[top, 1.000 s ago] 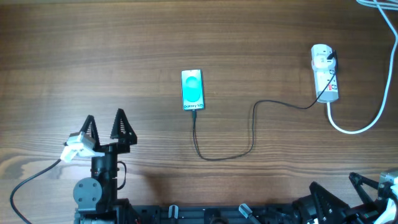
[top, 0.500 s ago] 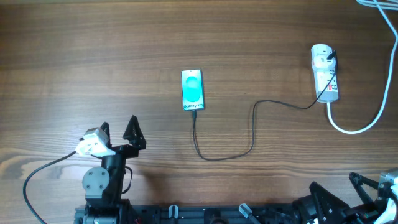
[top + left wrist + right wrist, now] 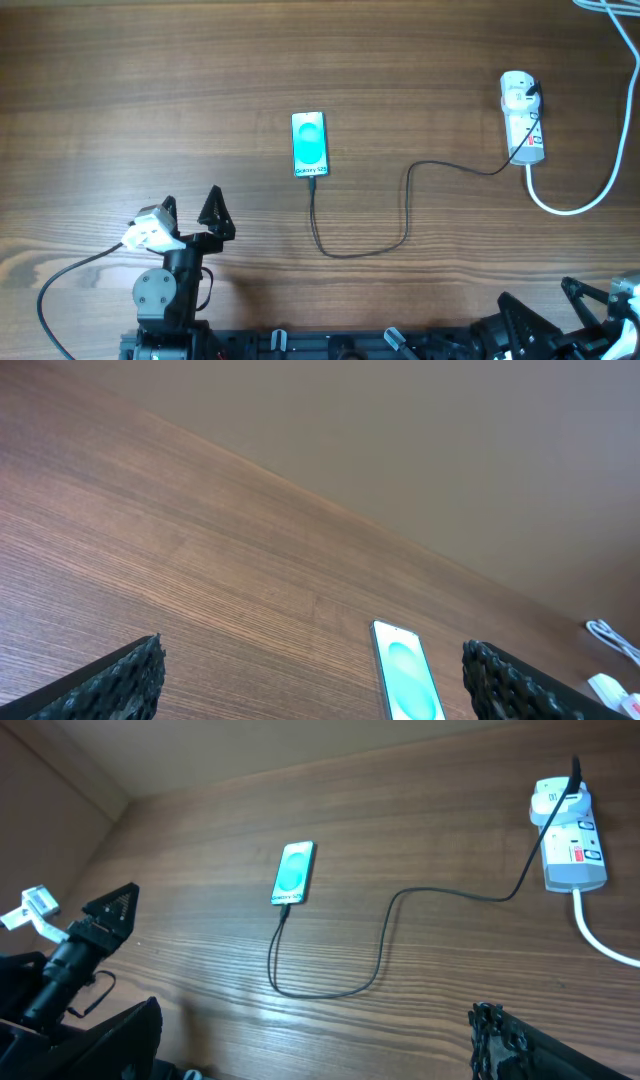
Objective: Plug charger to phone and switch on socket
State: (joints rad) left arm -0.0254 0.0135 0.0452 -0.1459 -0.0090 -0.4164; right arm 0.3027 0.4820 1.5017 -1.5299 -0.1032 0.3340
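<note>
- Brown wood-grain worktop [image 3: 150,80] filling the overhead view; plain tan wall behind it in the wrist views.
- Small rectangular smartphone with teal-green screen and white edging [image 3: 309,143] flat near the worktop's middle, screen up, "Galaxy" lettering at the end nearer the arms.
- Small white elongated power strip with red marking [image 3: 522,125] flat at far right, well apart from the smartphone; switch position not readable.
- Thin black charger cable [image 3: 407,205] meeting the smartphone's near end with its connector tip; fully seated or not: cannot tell.
- Cable path: a loop toward the arms, a rise, then a run rightward to the power strip, ending in a black plug [image 3: 573,782] at the strip's far end.
- Thick white cord [image 3: 560,211] leaving the strip's near end, curving right, then away toward the far right corner.
- Left fingers [image 3: 212,205] spread wide apart, nothing between them, over the worktop at near left, well apart from smartphone and cable.
- Right fingers [image 3: 520,318] likewise wide apart, nothing between them, at the near right edge, well apart from the power strip.
</note>
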